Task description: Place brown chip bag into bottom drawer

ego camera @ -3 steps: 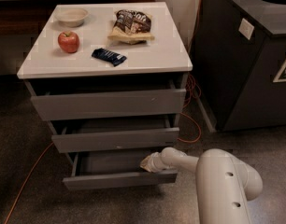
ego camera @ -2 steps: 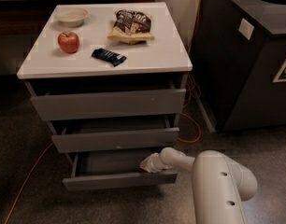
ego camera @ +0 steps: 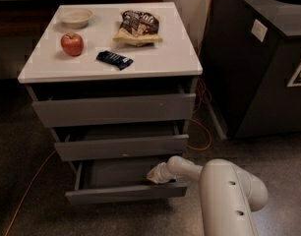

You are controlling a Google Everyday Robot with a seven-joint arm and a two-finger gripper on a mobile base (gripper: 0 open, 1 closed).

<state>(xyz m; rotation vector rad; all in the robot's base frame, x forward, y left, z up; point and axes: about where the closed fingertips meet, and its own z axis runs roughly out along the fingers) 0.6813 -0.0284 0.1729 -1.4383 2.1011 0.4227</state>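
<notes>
The brown chip bag [ego camera: 138, 27] lies flat on the white cabinet top, toward the back right. Far below it, the bottom drawer [ego camera: 126, 192] is pulled out, showing its shallow grey interior. My gripper [ego camera: 155, 175] reaches from the white arm at the lower right into the drawer's right end, just above the drawer front. Nothing of the bag is near it.
A red apple [ego camera: 72, 44], a small white bowl [ego camera: 75, 16] and a dark-blue wrapped bar [ego camera: 114, 59] share the cabinet top [ego camera: 170, 58]. The two upper drawers stand slightly ajar. A dark bin [ego camera: 263, 58] stands right of the cabinet. An orange cable [ego camera: 27, 191] runs along the floor.
The arm's white housing has shifted slightly left and down in the view; the gripper stays at the right end of the open bottom drawer. Objects on top have not moved.
</notes>
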